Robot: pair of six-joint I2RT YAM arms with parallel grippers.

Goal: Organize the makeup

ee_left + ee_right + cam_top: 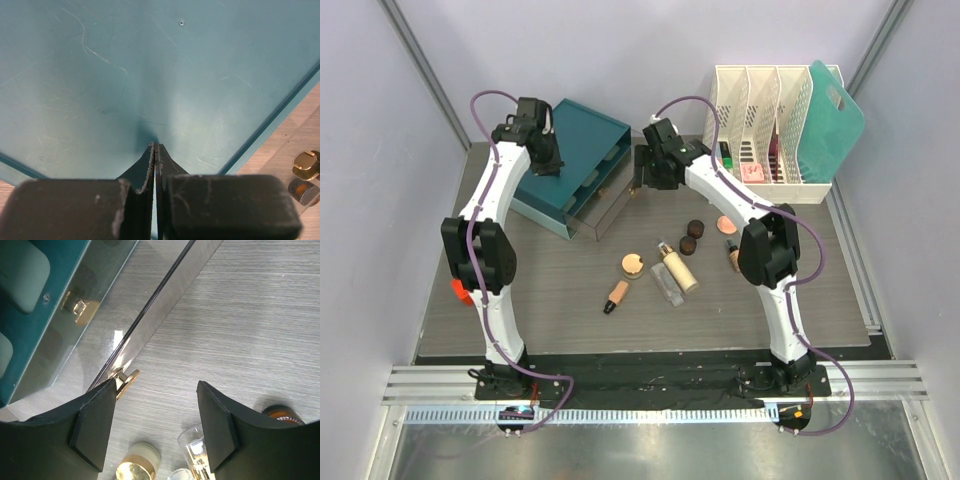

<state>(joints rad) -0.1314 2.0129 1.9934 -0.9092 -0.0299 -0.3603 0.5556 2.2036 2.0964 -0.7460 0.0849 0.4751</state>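
On the table (550, 300), tan tube (618, 292) points near-left.

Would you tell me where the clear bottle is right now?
In the top view, the clear bottle lies near the centre, beside the beige bottle on its right, with a small tan tube to its left.

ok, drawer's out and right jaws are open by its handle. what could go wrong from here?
1. The gold handle sits at the edge of the open right jaws, not between them; closing may miss it or nudge the drawer.
2. The shut left jaws seem to press the teal box at one small spot; a slip could let it slide.
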